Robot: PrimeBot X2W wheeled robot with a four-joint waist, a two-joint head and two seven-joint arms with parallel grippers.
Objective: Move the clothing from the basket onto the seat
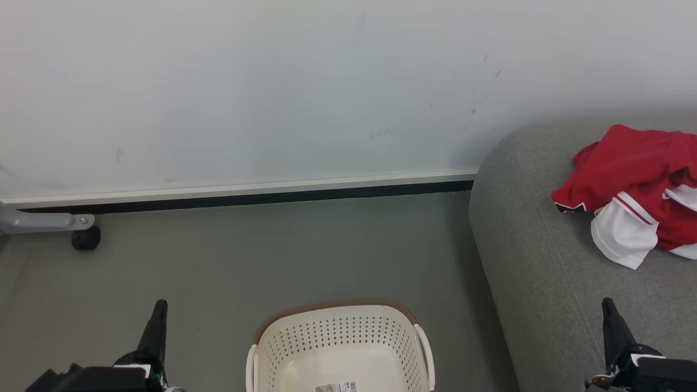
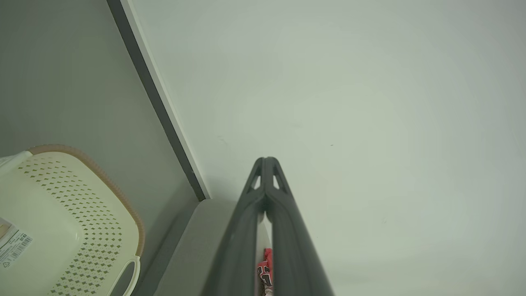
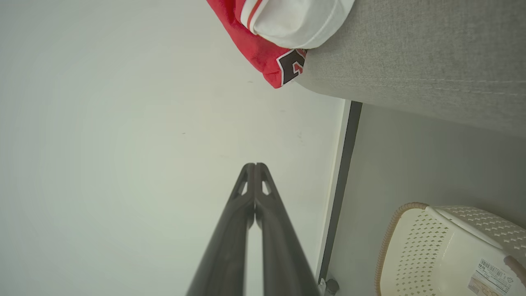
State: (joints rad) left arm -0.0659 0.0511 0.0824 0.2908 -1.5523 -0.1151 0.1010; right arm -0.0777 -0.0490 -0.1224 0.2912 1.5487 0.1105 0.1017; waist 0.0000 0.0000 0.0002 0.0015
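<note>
Left tool [image 2: 266,164]: two long dark fingers [image 2: 246,230] pressed together, empty; right tool [image 3: 254,169] likewise. Soft red jerseys with white red-striped panels [image 1: 631,169]: heaped on large grey woven-fabric sofa [image 1: 544,272]. Small cream-white perforated plastic basket with brown rim [image 1: 337,332]: on floor [image 1: 272,256], bare save a label [image 1: 336,387]. Transfer looks complete; check the basket's unseen near part before ending.
</note>
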